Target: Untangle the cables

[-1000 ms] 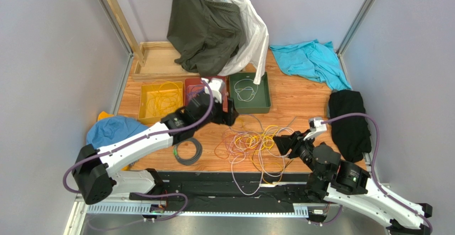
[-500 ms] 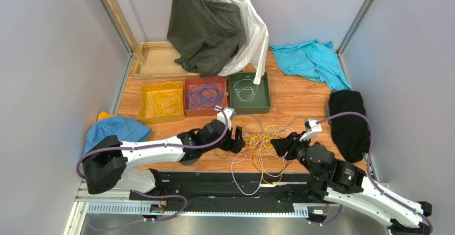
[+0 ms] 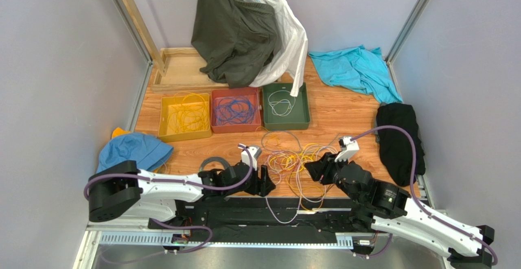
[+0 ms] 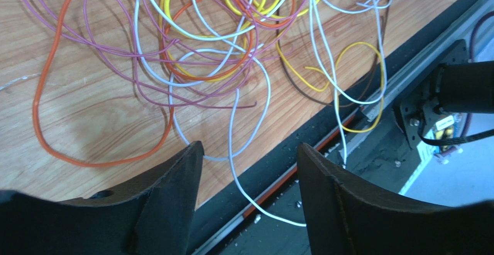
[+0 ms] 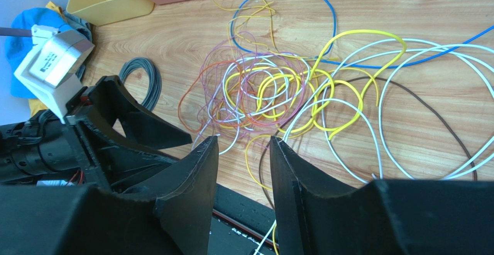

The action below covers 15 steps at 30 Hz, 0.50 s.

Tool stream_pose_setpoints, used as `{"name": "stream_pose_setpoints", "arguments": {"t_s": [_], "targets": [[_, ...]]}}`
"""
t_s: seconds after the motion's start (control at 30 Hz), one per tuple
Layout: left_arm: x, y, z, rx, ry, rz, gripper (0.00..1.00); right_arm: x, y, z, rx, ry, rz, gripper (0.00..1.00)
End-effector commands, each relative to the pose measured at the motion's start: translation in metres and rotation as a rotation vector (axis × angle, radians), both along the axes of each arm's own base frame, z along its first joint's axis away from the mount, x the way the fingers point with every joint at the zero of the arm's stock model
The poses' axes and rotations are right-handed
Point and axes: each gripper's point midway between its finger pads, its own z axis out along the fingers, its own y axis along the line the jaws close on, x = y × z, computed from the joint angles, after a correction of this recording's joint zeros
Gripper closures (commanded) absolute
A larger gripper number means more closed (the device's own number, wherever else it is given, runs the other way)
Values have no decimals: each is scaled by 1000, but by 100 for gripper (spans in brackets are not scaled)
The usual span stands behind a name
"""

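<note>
- Wooden bench (image 3: pixel 342 113), top view: three trays stand at the back, a yellow tray (image 3: pixel 161 119), a red tray (image 3: pixel 235 128) and a green tray (image 3: pixel 287 125), each with wires in it.
- One loose tangle of cables (image 3: pixel 292 159) lies near the front edge between the two arms. One grey coil (image 3: pixel 213 161) sits just behind the left arm.
- The left fingers (image 3: pixel 266 180) are at the tangle's left side and the right fingers (image 3: pixel 310 170) at its right side.
- A second ago the left arm reached up at the red tray. It now lies low along the front edge, and its fingers have narrowed.
- Left wrist view: two fingers stand apart, released, gripping nothing. One white wire (image 4: pixel 232 122) runs down between the tips and over the bench edge onto the black rail (image 4: pixel 324 133). One orange loop (image 4: pixel 38 107) curves to their left, with purple and yellow strands beyond.
- Right wrist view: two fingers are parted by a narrow gap, clamping nothing. A yellow loop (image 5: pixel 248 162) lies just beyond that gap, the tangle spreads ahead of it, and one blue wire (image 5: pixel 324 6) arcs at the far side.
</note>
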Motion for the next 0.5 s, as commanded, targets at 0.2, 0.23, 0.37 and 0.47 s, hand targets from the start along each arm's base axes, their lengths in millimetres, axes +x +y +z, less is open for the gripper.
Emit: {"name": "stream_pose_setpoints", "arguments": {"t_s": [0.2,0.23,0.37,0.47], "targets": [[-10,-25,-19,-35,71,-8,58,1,7,10,47,-10,2,59],[-11,-25,-19,-38,71,-11,68,2,6,11,49,-13,-3,59],[-14,-20,-12,-38,61,-17,74,2,7,12,51,-17,0,59],[-13,-12,2,-42,37,-9,99,2,7,13,53,-17,1,59]]}}
